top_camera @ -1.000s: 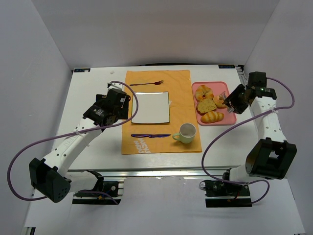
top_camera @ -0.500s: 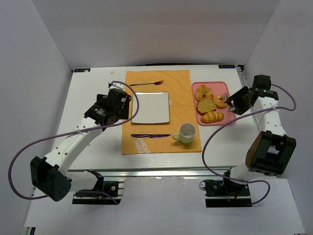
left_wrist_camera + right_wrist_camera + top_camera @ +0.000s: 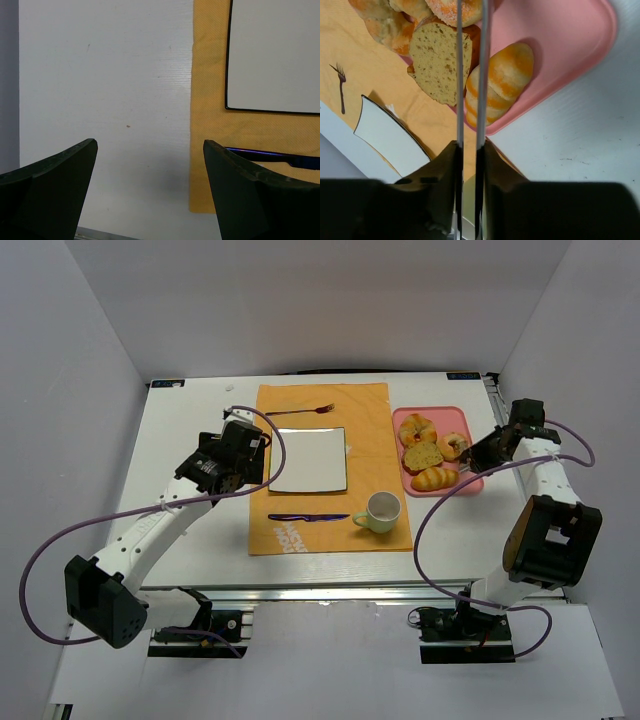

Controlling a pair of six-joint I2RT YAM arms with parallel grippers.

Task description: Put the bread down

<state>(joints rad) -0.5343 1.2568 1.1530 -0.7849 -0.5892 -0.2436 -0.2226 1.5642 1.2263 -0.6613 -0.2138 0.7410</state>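
Downward has moved my right tool (image 3: pixel 478 454), clamped on thin metal tongs (image 3: pixel 459 75); pickup pending, so next I pinch the sugared bread roll (image 3: pixel 502 82).

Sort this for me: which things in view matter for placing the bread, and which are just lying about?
In the job: bread, pink tray, tongs held in the right gripper, white plate (probably the target).
Lying about: fork, knife, cup, orange placemat; left gripper open, holding nothing.
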